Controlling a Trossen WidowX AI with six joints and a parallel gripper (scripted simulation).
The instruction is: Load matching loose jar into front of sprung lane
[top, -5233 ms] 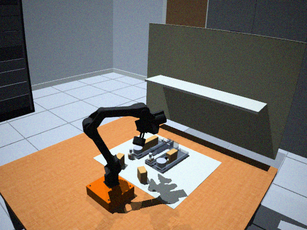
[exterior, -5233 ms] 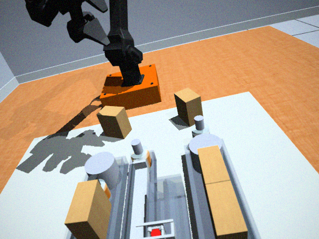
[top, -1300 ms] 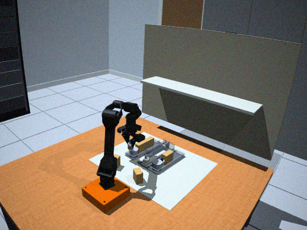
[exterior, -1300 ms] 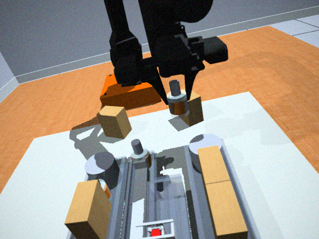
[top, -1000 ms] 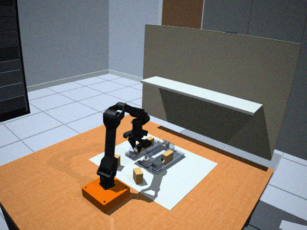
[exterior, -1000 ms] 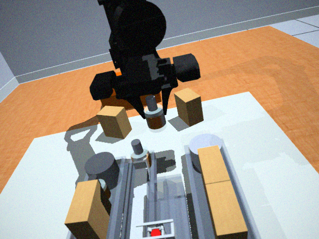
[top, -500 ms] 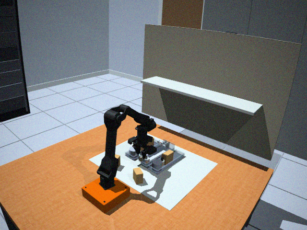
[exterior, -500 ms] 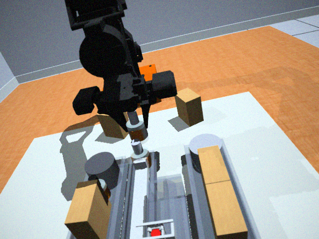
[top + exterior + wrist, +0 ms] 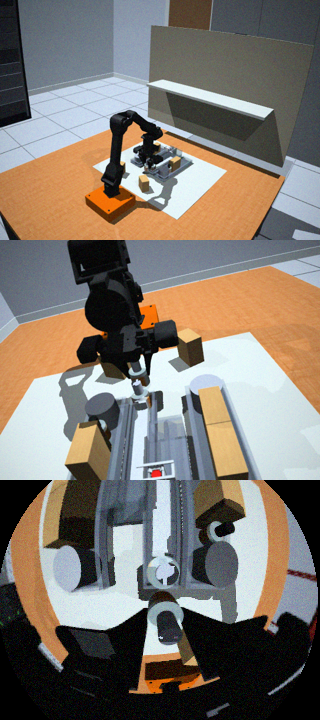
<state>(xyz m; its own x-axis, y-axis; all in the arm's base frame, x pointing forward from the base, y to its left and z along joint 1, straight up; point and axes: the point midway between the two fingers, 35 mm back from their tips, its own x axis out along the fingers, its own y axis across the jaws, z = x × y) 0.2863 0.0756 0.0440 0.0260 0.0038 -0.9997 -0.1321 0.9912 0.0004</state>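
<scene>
My gripper (image 9: 139, 375) (image 9: 163, 611) is shut on a jar with a grey cap, pale shoulder and brown body. This held jar (image 9: 137, 372) (image 9: 164, 614) is roughly upright, just outside the front end of the sprung lane. The jar in the lane (image 9: 139, 392) (image 9: 163, 572) has a similar cap and pale shoulder, and stands at the front of the lane floor (image 9: 139, 431) (image 9: 162, 510). The two jars are close in line; whether they touch, and the held jar's exact height, I cannot tell. The pusher plate and front stop are not clear.
Grey cylinders (image 9: 102, 407) (image 9: 206, 384) (image 9: 221, 564) (image 9: 67, 568) stand at both sides of the lane. Another jar (image 9: 103, 424) (image 9: 215, 531) is beside a tan box (image 9: 86, 444). Two loose tan boxes (image 9: 143, 183) (image 9: 190, 348) stand nearer the arm base (image 9: 110, 201).
</scene>
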